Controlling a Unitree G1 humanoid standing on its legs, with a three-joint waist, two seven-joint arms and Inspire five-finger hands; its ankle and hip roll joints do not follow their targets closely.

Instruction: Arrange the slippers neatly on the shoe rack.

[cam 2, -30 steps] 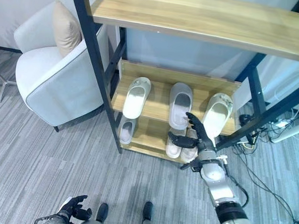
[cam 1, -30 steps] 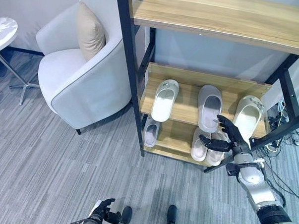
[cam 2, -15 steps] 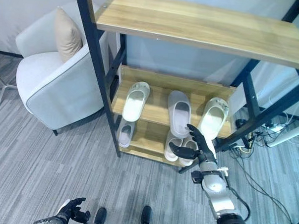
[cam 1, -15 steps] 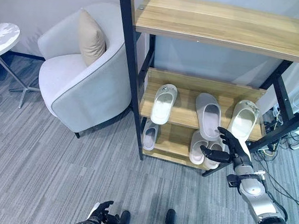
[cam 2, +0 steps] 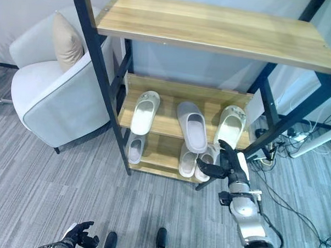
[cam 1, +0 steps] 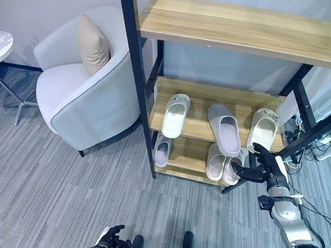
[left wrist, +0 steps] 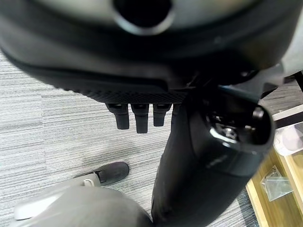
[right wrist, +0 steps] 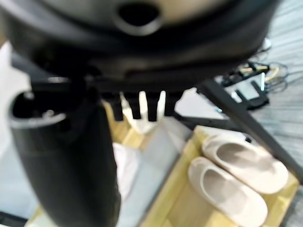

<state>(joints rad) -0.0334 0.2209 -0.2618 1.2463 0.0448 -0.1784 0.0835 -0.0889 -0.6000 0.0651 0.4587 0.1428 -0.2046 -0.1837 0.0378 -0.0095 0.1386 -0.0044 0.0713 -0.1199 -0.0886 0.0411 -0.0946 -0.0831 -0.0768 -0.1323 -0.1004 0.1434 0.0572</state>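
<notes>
right now your right hand is hovering at the front right corner of the shoe rack, level with the gap between the middle and bottom shelves. its fingers are spread and relaxed, thumb pointing toward the rack, and it is holding nothing. your left hand is hanging low by the floor, fingers loosely curled on nothing.

three slippers are lying on the middle shelf — a white slipper on the left, a grey slipper in the middle that is sitting skewed with its heel jutting over the front edge, and a cream slipper on the right. on the bottom shelf, a small grey slipper is lying alone at the left and a pale pair is sitting side by side at the right, just beside your right hand.

you appear to be between grasps, choosing what to straighten. the next move probably calls for reaching to the skewed grey slipper — turning it square and pushing it back from the edge.
</notes>
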